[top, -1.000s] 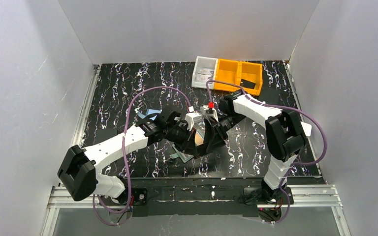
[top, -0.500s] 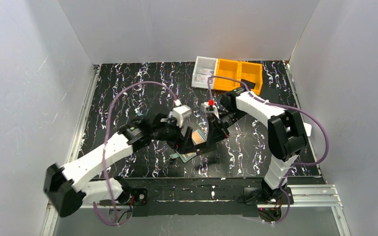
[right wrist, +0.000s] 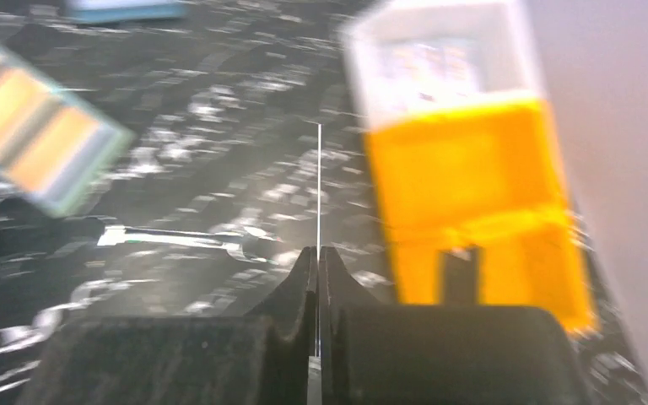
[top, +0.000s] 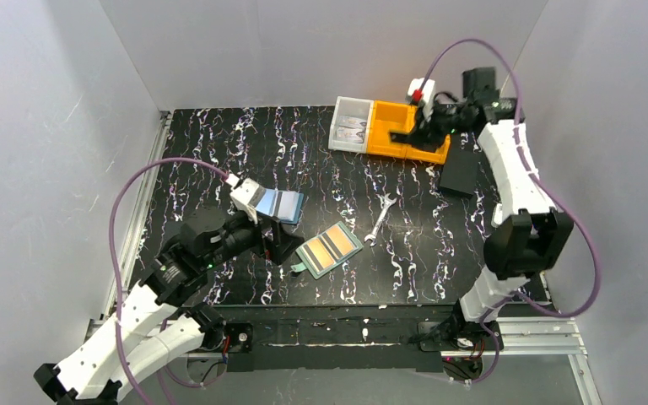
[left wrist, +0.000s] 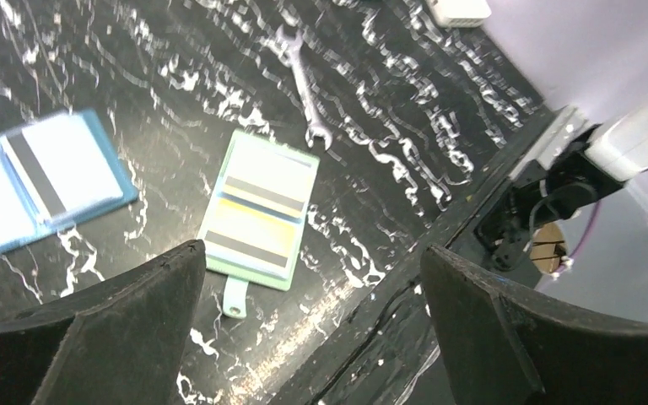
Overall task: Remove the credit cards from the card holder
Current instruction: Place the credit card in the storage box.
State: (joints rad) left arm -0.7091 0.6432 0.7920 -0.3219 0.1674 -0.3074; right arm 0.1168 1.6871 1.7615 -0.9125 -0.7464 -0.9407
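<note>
The sage-green card holder (top: 329, 247) lies open and flat on the table, with orange, tan and grey credit cards (left wrist: 253, 213) showing in its slots. My left gripper (top: 283, 245) hovers just left of it, open and empty; in the left wrist view (left wrist: 310, 253) its fingers frame the holder's snap tab. My right gripper (top: 407, 135) is at the back right over the orange bin (top: 388, 126), shut on one thin credit card (right wrist: 318, 169) that I see edge-on between its fingers (right wrist: 318, 257).
A light-blue flat rectangle (top: 278, 204) with a dark stripe lies behind the left gripper. A small wrench (top: 380, 218) lies right of the holder. A clear tray (top: 350, 125) adjoins the orange bin, which holds a dark card (right wrist: 458, 274). A black box (top: 460, 173) sits nearby.
The left gripper opened, let go of the holder and drew up and to the left. The right gripper shut on a card and swung up to the orange bin. The holder now lies flat.
</note>
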